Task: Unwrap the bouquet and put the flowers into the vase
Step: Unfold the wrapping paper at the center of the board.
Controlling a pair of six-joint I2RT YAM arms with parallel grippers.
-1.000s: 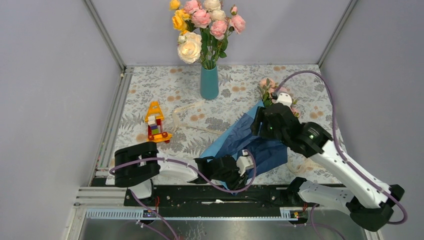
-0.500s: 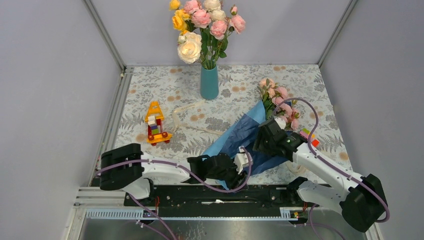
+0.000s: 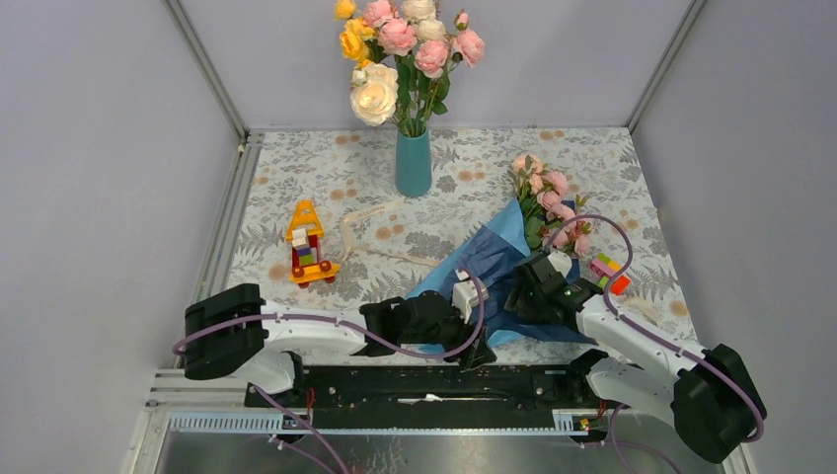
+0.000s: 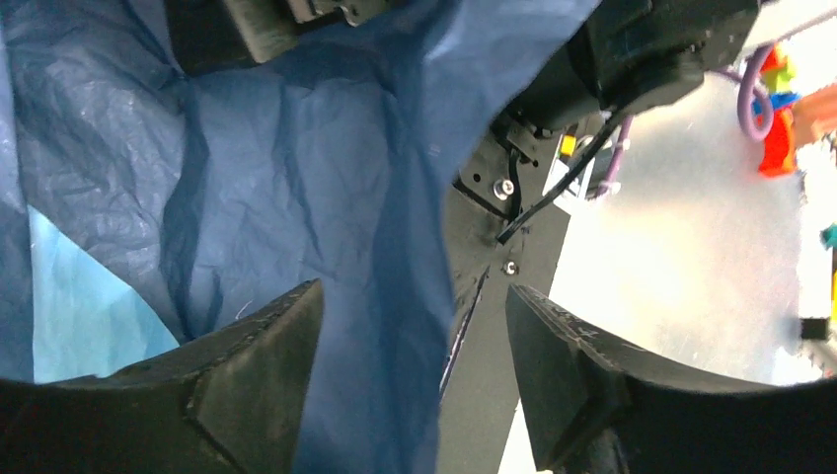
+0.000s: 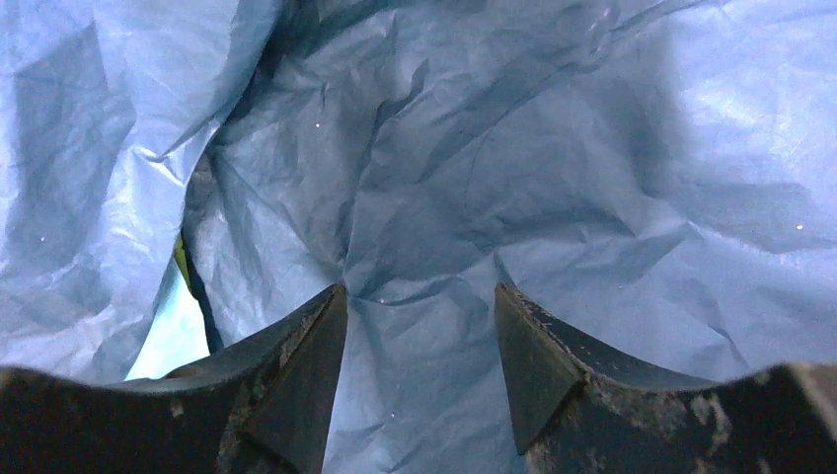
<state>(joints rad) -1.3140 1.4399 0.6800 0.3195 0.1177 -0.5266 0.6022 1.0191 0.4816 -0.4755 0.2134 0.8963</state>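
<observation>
While you check containers: the tall slim teal-blue vase (image 3: 414, 163) stands upright at the back centre of the floral-print table (image 3: 286, 178). It holds a big bunch of yellow, cream and pink roses (image 3: 400, 49).

The bouquet in crinkled blue paper (image 3: 491, 259) lies flat on the right half of the table, well apart from the vase. Its small pink roses with green leaves (image 3: 549, 197) point to the back right and stick out of the wrap. The paper is partly spread, navy side mostly up, with a light-blue strip along its left edge.

Your left gripper (image 4: 410, 370) sits at the near end of the paper with its jaws wide. A navy fold hangs down between the fingers, and it looks loose rather than pinched, though that's hard to confirm from the wrist cam. Your right gripper (image 5: 419, 365) is also spread, nose down over crumpled paper that fills its whole view.

Both wrists crowd the near edge of the wrap, close together. A yellow-roofed block toy on red wheels (image 3: 308, 242) stands to the left, and a cream ribbon (image 3: 380, 232) lies between it and the paper. A small stack of coloured bricks (image 3: 608, 272) sits just right of the right arm.
</observation>
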